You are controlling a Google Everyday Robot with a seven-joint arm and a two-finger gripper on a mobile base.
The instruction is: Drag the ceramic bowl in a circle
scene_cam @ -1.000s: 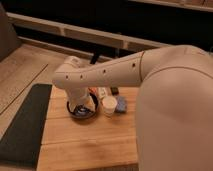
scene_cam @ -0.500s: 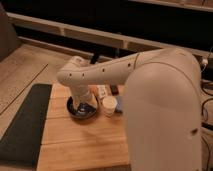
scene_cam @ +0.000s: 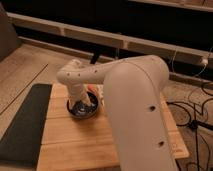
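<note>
Leftmost, a dark mat (scene_cam: 25, 125) lies flat, its long edge running along the left side of the wooden table (scene_cam: 85, 147); the two look to touch, or nearly so. The table top is pale, with planks running across it, and much of its near half shows bare wood.

A little further right, on the back part of the table, sits the ceramic bowl (scene_cam: 93, 113), round, shallow, dark and glossy, upright on the wood. It is near the table's left edge and near the mat, but apart from it. The gripper (scene_cam: 80, 105) hangs straight down over the bowl from the bent wrist above, its lower end seen against the bowl (something pale and shiny shows there, too blurred to name). The gripper is partly open, and it does not clamp the bowl's wall; whether it rests inside the bowl or is still above the rim, I cannot tell.

Just behind the bowl, a small reddish and white shape peeks out beside the wrist; it is too hidden to name.

The arm (scene_cam: 135, 100), white and bulky, fills the right half of the view, reaching from the lower right up and then leftward over the table to the bowl.

Farthest right, dark cables (scene_cam: 194, 107) loop over the floor beside the table.
</note>
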